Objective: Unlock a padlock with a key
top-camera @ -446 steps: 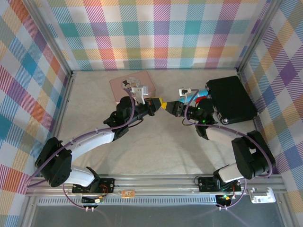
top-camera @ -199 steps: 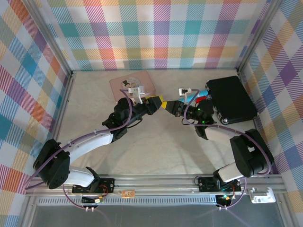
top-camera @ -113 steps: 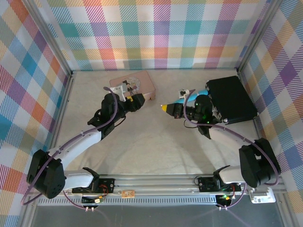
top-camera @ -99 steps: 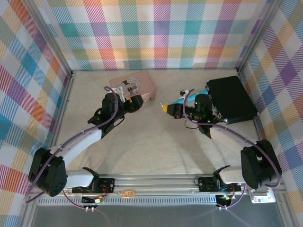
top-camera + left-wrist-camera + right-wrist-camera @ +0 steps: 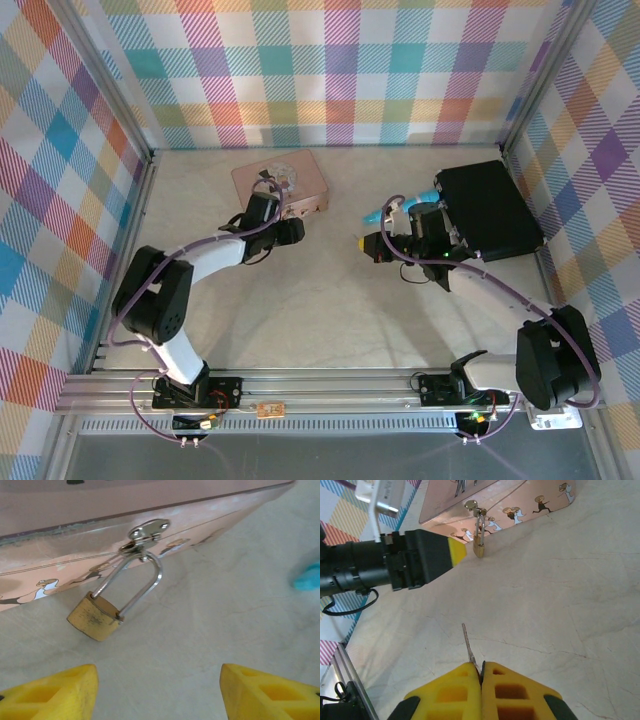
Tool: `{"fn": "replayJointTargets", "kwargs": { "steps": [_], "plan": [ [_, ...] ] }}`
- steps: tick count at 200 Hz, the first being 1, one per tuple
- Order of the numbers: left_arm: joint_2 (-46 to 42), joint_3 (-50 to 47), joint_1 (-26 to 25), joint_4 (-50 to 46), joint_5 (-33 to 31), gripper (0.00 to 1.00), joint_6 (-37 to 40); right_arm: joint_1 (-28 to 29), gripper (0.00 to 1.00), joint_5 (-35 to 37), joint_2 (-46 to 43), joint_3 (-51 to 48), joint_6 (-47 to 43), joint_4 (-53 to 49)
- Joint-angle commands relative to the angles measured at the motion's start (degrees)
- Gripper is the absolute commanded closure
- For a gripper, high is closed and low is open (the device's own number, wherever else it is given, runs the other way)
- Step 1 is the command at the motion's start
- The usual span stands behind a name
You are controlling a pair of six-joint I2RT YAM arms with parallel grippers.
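Note:
The brass padlock (image 5: 95,616) hangs by its silver shackle (image 5: 145,580) from the hasp on the front of the pink tin (image 5: 60,510), its body resting on the table. My left gripper (image 5: 159,695) is open just in front of it, with bare table between the yellow fingertips (image 5: 55,692). My right gripper (image 5: 481,666) is shut on the thin grey key (image 5: 469,647), whose blade sticks out towards the padlock (image 5: 479,547). From above, the left gripper (image 5: 290,232) sits at the tin (image 5: 280,183) and the right gripper (image 5: 370,246) is a short way to its right.
A black case (image 5: 490,210) lies at the back right, behind the right arm. A turquoise pen-like tool (image 5: 378,213) lies just beyond the right gripper. Checked walls enclose the table on three sides. The left arm's black finger housing (image 5: 415,560) is close to the padlock.
The two grippers were tip to tip at mid-table. The left one has since pulled back left to the tin's front edge, and the right one has drifted slightly nearer and to the right.

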Motion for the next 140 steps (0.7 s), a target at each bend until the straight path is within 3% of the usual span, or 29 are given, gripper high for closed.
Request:
{"fn": "replayJointTargets", "kwargs": {
  "steps": [1, 78, 140],
  "plan": [
    [2.93, 3.45, 1.04, 0.09, -3.84, 0.34, 1.02, -0.48, 1.0, 0.44, -1.25, -0.24, -1.82, -1.28],
    [10.57, 7.5, 3.5, 1.98, -5.4, 0.3, -1.31, -0.45, 1.0, 0.08, -1.65, -2.0, -0.46, 0.11],
    [13.65, 6.79, 3.61, 6.87, 3.0, 0.32, -6.51, -0.43, 1.0, 0.16, -2.55, -1.84, -0.35, -0.36]
  ]
}}
